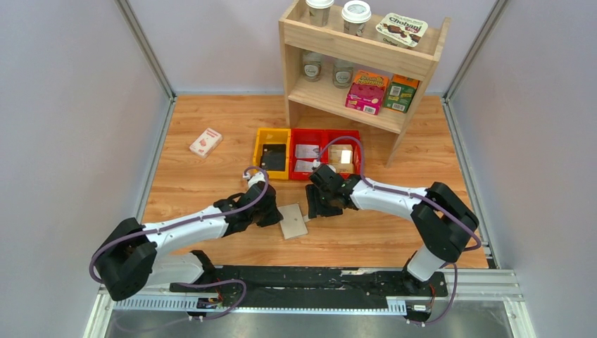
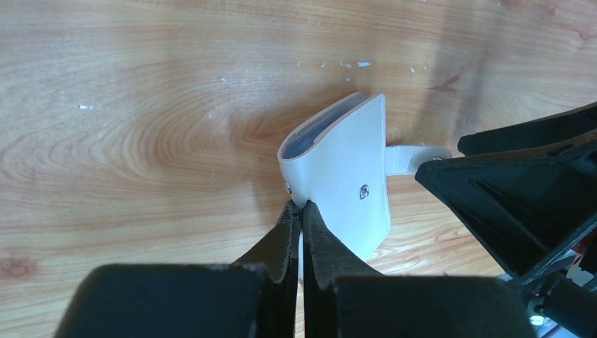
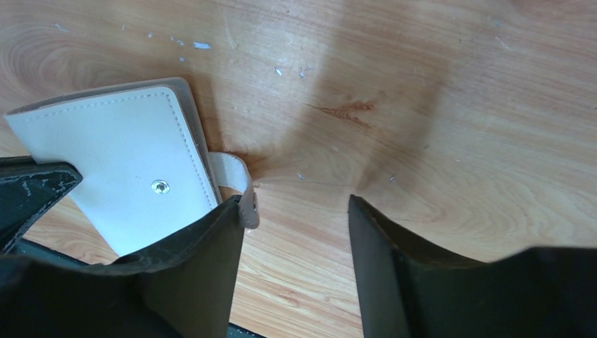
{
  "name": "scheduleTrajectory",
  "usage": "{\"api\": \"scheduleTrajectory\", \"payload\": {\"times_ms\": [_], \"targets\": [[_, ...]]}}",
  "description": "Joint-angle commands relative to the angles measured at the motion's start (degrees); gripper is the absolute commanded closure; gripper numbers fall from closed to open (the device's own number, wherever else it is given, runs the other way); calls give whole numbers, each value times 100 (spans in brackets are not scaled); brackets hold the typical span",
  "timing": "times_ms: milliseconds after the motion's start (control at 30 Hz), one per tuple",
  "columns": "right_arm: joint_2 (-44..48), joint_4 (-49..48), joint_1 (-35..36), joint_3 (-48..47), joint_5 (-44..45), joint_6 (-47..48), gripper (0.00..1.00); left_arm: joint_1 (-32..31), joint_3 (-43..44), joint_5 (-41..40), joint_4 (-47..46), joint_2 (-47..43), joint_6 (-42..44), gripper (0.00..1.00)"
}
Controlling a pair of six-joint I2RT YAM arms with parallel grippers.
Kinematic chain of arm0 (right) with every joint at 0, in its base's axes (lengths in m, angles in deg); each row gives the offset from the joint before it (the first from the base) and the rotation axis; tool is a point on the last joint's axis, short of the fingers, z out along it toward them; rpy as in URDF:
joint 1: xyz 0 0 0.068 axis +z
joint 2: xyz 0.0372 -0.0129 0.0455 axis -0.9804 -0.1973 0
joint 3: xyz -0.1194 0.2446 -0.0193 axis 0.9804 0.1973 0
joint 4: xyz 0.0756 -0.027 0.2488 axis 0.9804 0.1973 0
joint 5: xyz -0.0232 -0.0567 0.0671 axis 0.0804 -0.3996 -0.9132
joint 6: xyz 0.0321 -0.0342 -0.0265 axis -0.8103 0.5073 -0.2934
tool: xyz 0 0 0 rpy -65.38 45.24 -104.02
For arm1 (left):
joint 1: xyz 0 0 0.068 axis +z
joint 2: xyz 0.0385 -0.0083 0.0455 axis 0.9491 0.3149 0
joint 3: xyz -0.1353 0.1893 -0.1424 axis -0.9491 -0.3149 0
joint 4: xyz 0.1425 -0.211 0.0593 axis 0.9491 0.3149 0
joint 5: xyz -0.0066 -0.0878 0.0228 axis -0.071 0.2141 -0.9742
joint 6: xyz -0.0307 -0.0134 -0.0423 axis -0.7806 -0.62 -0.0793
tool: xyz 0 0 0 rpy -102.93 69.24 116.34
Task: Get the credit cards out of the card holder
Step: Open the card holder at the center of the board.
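Left tool (image 2: 299, 208) was clamped fully shut on the lower-left edge of the card holder (image 2: 345, 176), with only a sliver of pale leather between its pads. That pinch looked meant to pin the wallet so it would not slide while the other arm worked.

The card holder lay on the tabletop (image 2: 141, 105) at the centre of the overhead view, between the two arms. Its cream cover faced up, with the snap stud (image 2: 363, 191) showing and the snap tab (image 3: 236, 184) hanging unfastened off its right side. At the far edge the cover gaped a little and showed blue-grey lining (image 2: 317, 130). No card could be made out inside it from any view.

Just right of the wallet, the right tool (image 3: 296, 211) stood with its jaws well apart and the end of the snap tab between them. The finger (image 3: 204, 267) at the left of its wrist view touched the tab, probably placed to catch the tab or flap and lift the cover.

Higher in the overhead frame stood a row of bins. Beside the yellow bin (image 1: 262, 135), the middle red bin (image 1: 296, 134) held two flat silver-grey rectangles, credit cards (image 1: 307, 151) by their look, so part of the job seemed done. A wooden shelf (image 1: 296, 49) rose at upper right, and a small white-and-red box (image 1: 205, 142) lay well apart at upper left.
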Motion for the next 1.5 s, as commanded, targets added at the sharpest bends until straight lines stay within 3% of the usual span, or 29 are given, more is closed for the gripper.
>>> {"api": "scheduleTrajectory", "payload": {"times_ms": [0, 167, 433, 500, 533, 567, 600, 700, 767, 1033, 1167, 1300, 1467], "targets": [[42, -144, -19, -164, 129, -43, 39, 20, 331, -54, 127, 129, 396, 100], [-72, -242, -10, -304, 137, 80, 42, 20, 410, 16, 144, 217, 501, 100], [-46, -470, -124, -86, -257, 81, 79, 28, 516, -80, 284, 331, 738, 100], [50, -697, -177, 72, -442, 46, 92, 63, 717, -133, 477, 419, 870, 89], [94, -812, -212, 169, -512, 2, 99, 72, 779, -159, 565, 489, 914, 75], [147, -926, -247, 257, -617, -59, 100, 72, 919, -229, 757, 507, 1010, 67], [208, -1058, -282, 371, -732, -130, 100, 72, 1007, -291, 838, 525, 1055, 51], [366, -1585, -449, 723, -1249, -323, 100, 72, 1376, -519, 1347, 525, 1256, 34], [612, -1683, -458, 776, -1374, -376, 100, 72, 1561, -598, 1558, 516, 1336, 30], [1562, -1086, -450, 171, -1321, -139, 100, 72, 1580, -239, 1349, 60, 1073, 26], [1492, -936, -283, -145, -1427, -139, 100, 72, 1544, -45, 1217, -151, 897, 25], [1273, -813, -11, -497, -1366, -113, 100, 90, 1307, -361, 1286, -695, 687, 23], [1342, -524, -63, -340, -541, -218, 100, 108, 982, -353, 1304, -1013, 537, 23]]}}
